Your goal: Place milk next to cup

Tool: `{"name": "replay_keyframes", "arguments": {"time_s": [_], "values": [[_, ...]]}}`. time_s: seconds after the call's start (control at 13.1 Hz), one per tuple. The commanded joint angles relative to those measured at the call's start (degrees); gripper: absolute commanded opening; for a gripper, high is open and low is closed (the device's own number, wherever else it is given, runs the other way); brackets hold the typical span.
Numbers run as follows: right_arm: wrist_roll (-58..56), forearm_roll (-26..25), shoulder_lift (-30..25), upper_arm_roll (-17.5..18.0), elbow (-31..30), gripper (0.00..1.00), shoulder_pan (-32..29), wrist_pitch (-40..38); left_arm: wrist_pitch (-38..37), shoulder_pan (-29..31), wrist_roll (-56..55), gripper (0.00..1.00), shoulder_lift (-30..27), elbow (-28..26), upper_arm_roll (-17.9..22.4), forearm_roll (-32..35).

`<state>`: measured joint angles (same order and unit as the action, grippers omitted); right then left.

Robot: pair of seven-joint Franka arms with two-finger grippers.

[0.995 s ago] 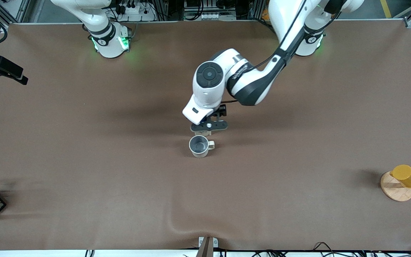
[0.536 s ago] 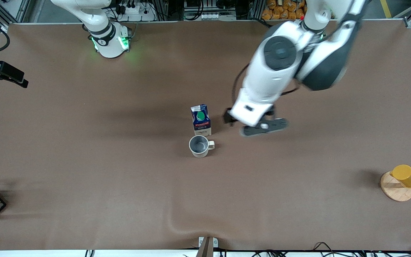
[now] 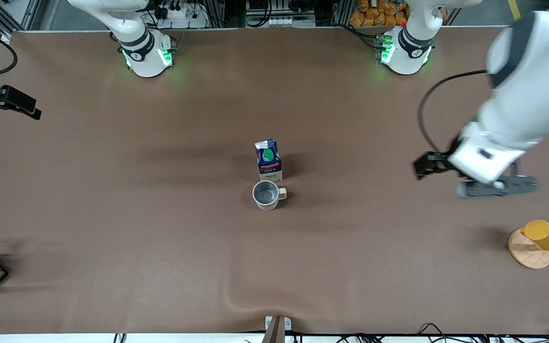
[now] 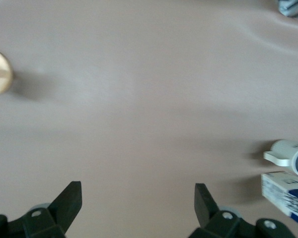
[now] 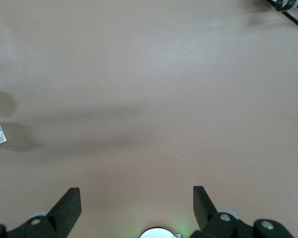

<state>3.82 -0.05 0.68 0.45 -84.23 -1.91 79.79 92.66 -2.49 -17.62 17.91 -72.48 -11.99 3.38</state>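
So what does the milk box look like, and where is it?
The milk is a small carton with a peaked top, dark blue with a red band, white writing, pale sides and a round green cap. It looks like cardboard. It stands upright on the brown table, right beside the cup and a little farther from the front camera. No gripper holds it.

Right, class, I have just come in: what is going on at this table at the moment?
The milk stands upright on the table, close beside the cup and farther from the front camera. Nothing is holding either one. The left gripper is open and empty, up over bare table toward the left arm's end, not far from the yellow cup on its wooden stand. The right gripper is also open and empty; that arm waits near its base.
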Motion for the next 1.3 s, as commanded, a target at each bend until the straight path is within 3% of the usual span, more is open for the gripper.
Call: {"name": "replay_keyframes", "arguments": {"time_s": [0.0, 0.23, 0.46, 1.22], "values": [[0.7, -0.3, 0.5, 0.6, 1.0, 1.00, -0.4, 0.1, -5.0, 0.9, 1.4, 1.00, -5.4, -2.0, -0.7, -0.2], [0.8, 0.2, 0.6, 0.6, 1.2, 1.00, -0.9, 0.5, -6.0, 2.7, 2.1, 1.00, -8.2, -2.2, -0.6, 0.1], [0.8, 0.3, 0.7, 0.6, 1.2, 1.00, -0.5, 0.7, -8.2, 7.4, 9.8, 1.00, -9.3, -3.5, -0.9, -2.1], [0.8, 0.4, 0.7, 0.6, 1.2, 1.00, -0.5, 1.0, -9.8, 7.9, 9.8, 1.00, -10.1, -3.8, -0.6, -2.2]]}}
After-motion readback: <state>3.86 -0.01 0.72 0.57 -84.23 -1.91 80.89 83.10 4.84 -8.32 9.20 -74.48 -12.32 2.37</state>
